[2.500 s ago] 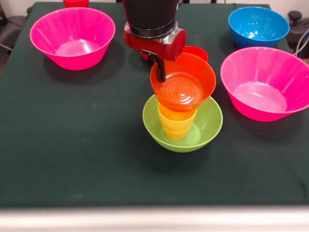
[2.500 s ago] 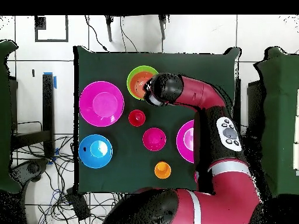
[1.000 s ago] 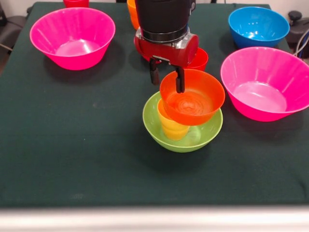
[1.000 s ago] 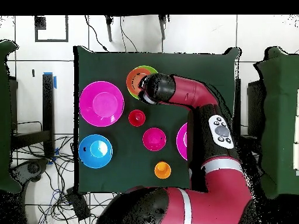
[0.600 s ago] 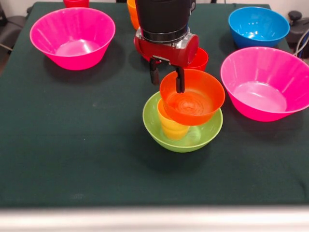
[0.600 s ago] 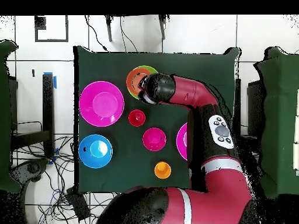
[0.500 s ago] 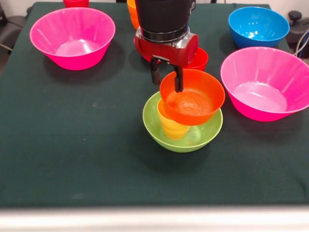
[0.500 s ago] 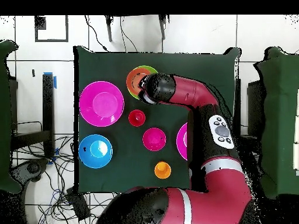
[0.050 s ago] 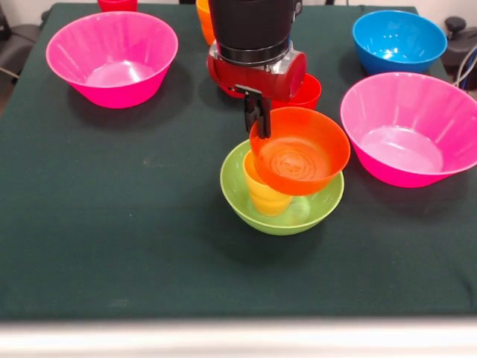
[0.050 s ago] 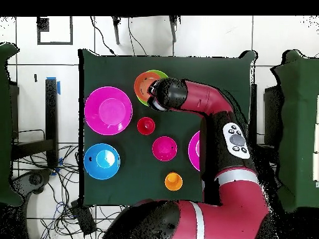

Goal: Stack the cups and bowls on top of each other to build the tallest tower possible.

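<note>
Orange bowl (image 9: 300,153) tilted, gripper (image 9: 257,119) pinching rim

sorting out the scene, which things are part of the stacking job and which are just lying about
In the job: orange bowl in the gripper, yellow cup, green bowl, two pink bowls, blue bowl, red cup, orange cup.

Lying about: cables on the floor.

The orange bowl (image 9: 300,153) looked like glossy plastic, its ringed bottom catching light. The lime-green bowl (image 9: 322,195), yellow cup (image 9: 266,195) and hot-pink bowls (image 9: 112,56) shone likewise. The table (image 9: 119,224) wore matt dark-green cloth. The arm (image 10: 209,103) had smooth red casing.
</note>
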`<control>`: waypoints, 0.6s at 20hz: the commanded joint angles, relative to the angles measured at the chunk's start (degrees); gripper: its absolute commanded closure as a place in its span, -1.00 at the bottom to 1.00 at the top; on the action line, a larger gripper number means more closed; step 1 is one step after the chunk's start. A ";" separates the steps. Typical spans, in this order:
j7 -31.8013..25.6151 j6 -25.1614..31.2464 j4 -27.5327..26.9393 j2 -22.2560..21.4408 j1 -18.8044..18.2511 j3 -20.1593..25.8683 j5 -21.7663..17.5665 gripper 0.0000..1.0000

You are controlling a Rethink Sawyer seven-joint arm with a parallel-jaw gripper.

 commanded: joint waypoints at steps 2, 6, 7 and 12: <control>-5.59 -1.00 1.01 1.69 -0.15 2.35 -5.07 1.00; -5.69 -1.47 1.00 1.55 -0.43 2.65 -4.96 1.00; -5.76 -1.35 1.27 1.34 -0.59 2.78 -4.84 1.00; -7.26 -1.91 3.11 0.23 -2.17 3.64 -4.98 1.00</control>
